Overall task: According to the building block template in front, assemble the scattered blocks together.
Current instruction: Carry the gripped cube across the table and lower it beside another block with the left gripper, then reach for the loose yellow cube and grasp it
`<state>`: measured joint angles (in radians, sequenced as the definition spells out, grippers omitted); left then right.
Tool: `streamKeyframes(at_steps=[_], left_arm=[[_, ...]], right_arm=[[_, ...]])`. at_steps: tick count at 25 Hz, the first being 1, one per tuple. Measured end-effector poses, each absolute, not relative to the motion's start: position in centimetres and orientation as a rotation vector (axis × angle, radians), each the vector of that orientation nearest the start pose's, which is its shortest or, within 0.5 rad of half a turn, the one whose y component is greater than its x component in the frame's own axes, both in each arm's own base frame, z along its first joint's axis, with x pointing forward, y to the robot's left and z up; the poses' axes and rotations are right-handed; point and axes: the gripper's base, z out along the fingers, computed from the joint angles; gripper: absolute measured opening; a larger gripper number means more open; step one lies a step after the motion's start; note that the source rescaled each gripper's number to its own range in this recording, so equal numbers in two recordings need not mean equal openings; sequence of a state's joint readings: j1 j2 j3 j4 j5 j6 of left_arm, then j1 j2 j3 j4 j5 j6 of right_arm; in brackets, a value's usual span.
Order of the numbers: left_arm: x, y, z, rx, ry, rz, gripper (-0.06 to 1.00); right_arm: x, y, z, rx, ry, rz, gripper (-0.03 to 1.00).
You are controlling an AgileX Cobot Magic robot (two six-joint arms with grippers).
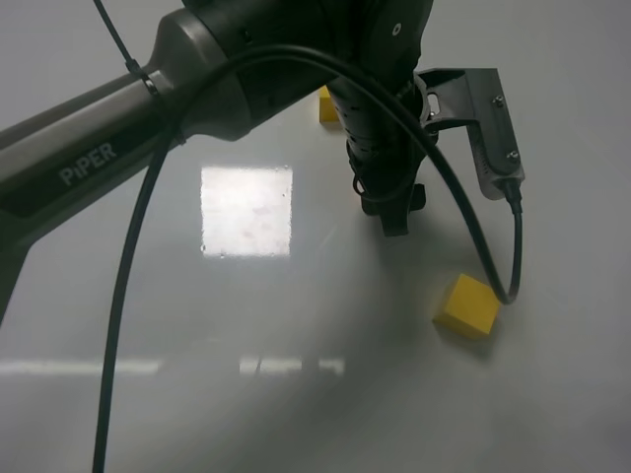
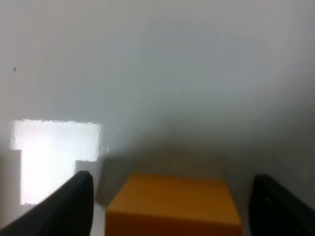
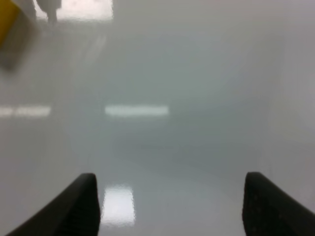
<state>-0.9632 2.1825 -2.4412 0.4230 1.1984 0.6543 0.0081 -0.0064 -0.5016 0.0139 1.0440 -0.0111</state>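
Note:
My left gripper (image 1: 394, 219) points down at the table's middle, reaching across from the left. In the left wrist view an orange block (image 2: 172, 206) sits on the table between its fingers (image 2: 74, 206), with a small gap on each side, so the left gripper (image 2: 172, 176) is open around it. From above, the arm hides that block. A yellow block (image 1: 466, 305) lies loose, right of and nearer than the gripper. Behind the arm, only the yellow end of the template (image 1: 328, 103) shows. My right gripper (image 3: 170, 196) is open over bare table, a yellow corner (image 3: 7, 19) at that view's edge.
The left arm and its black cable (image 1: 128, 286) cross the left and middle of the white table (image 1: 296, 414). A bright square glare (image 1: 246, 210) lies left of the gripper. The wrist camera bracket (image 1: 488, 128) sticks out to the right.

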Motion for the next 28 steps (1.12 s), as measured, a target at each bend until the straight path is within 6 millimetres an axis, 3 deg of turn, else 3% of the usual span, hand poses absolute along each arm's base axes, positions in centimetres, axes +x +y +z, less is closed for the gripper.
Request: streamKeyframes(at_steps=[6, 15, 19, 24, 28], left_arm=[[29.8, -36.9, 38.8, 1.681, 1.605, 0.374, 0.76], [26.5, -34.5, 44.6, 1.602, 1.539, 0.296, 0.77], [26.3, -33.2, 46.0, 1.542, 1.565, 0.233, 0.77], [27.7, -30.1, 47.5, 1.364, 1.638, 0.190, 0.77], [28.7, -25.9, 47.7, 1.223, 1.763, 0.186, 0.77]], right_arm=[[-0.5, 0.1, 27.9, -0.020, 2.019, 0.015, 0.56], [-0.5, 0.1, 27.9, -0.020, 2.019, 0.015, 0.56], [-0.5, 0.1, 27.9, -0.020, 2.019, 0.015, 0.56], [-0.5, 0.1, 27.9, -0.020, 2.019, 0.015, 0.56], [-0.5, 0.1, 27.9, -0.020, 2.019, 0.015, 0.56]])
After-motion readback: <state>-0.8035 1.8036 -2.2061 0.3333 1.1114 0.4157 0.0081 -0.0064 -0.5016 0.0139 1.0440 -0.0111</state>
